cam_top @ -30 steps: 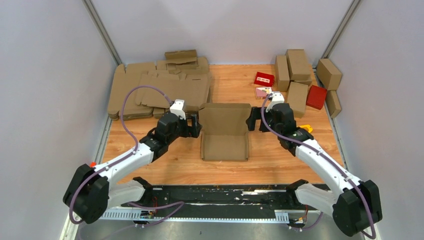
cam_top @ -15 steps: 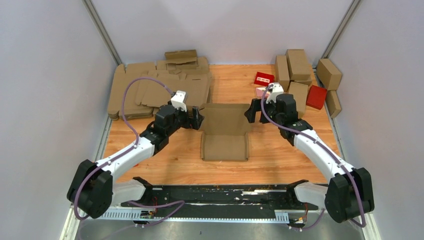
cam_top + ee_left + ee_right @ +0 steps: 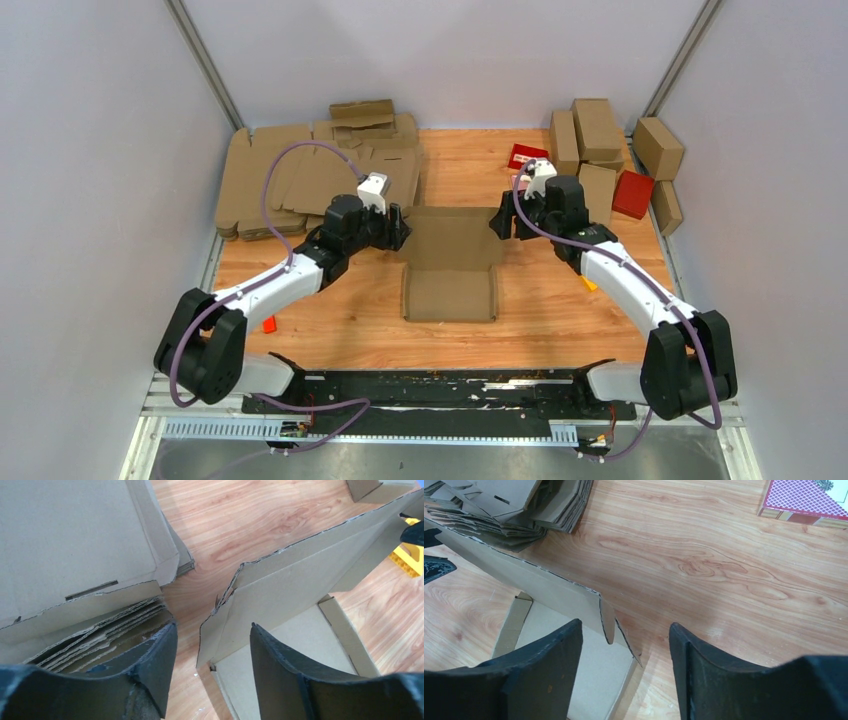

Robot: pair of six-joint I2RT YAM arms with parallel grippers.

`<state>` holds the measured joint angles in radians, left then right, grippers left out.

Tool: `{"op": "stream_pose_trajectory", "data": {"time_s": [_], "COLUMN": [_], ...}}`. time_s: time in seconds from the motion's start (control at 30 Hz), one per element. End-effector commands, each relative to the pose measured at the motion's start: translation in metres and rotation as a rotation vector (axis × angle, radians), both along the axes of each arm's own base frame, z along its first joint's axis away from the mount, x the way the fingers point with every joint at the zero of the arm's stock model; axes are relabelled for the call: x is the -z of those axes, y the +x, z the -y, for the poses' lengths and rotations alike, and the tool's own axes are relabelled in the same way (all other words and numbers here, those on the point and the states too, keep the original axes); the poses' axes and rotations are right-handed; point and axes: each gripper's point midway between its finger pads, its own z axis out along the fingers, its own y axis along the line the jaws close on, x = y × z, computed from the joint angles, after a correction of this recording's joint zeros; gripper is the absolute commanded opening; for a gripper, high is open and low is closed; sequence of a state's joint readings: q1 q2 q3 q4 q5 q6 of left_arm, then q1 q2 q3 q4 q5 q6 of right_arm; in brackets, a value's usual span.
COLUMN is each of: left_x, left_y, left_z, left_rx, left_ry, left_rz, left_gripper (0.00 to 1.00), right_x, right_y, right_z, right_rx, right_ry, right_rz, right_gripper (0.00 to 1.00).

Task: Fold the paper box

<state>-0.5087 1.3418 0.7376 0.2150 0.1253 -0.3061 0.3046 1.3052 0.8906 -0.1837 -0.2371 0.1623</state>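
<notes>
Left pincer (image 3: 399, 228) and right pincer (image 3: 497, 222), half-wide and empty, are straddling the paper box's (image 3: 450, 285) far corners. Likely they are preparing to fold its rear panel.

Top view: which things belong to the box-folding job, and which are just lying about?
Job: paper box, left fingers, right fingers.
Lying about: stack of flat blanks, finished brown boxes, red boxes.

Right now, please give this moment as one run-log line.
box: partly folded, rear panel raised | left gripper: open around rear panel's left end | right gripper: open around its right end
</notes>
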Motion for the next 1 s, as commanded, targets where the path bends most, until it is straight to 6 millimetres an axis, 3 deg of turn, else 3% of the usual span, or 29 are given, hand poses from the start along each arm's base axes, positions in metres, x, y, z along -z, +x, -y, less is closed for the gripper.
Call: {"op": "stream_pose_trajectory", "data": {"time_s": [0.0,0.17,0.33,0.43,0.57,0.73,0.87,0.97], "left_x": [-0.019,-0.013,-0.013,-0.015,-0.02,-0.022,-0.015,-0.013], "left_y": [0.007,0.002,0.003,0.001,-0.002,-0.005,-0.003,-0.001], "left_z": [0.008,0.003,0.009,0.012,0.02,0.029,0.018,0.006], "left_rx": [0.02,-0.003,0.003,-0.004,-0.001,0.018,-0.032,-0.089], "left_ry": [-0.023,-0.024,-0.046,-0.056,-0.075,-0.079,-0.033,0.001], "left_rz": [0.011,-0.024,-0.055,-0.065,-0.058,-0.063,-0.072,-0.066], "left_gripper": [0.6,0.53,0.26,0.18,0.15,0.15,0.18,0.28], "right_x": [-0.014,-0.004,-0.007,-0.011,-0.017,-0.017,-0.015,-0.015], "right_y": [0.004,-0.002,-0.003,-0.005,-0.008,-0.009,-0.008,-0.008], "right_z": [-0.003,-0.008,-0.016,-0.023,-0.033,-0.035,-0.034,-0.03], "right_rx": [-0.011,-0.018,-0.029,-0.035,-0.037,-0.024,-0.023,-0.015], "right_ry": [-0.012,-0.029,-0.02,-0.014,0.009,0.0,-0.014,-0.033], "right_rz": [0.019,0.0,-0.012,-0.013,-0.018,-0.01,-0.003,0.01], "right_gripper": [0.61,0.53,0.34,0.27,0.17,0.14,0.12,0.11]}}
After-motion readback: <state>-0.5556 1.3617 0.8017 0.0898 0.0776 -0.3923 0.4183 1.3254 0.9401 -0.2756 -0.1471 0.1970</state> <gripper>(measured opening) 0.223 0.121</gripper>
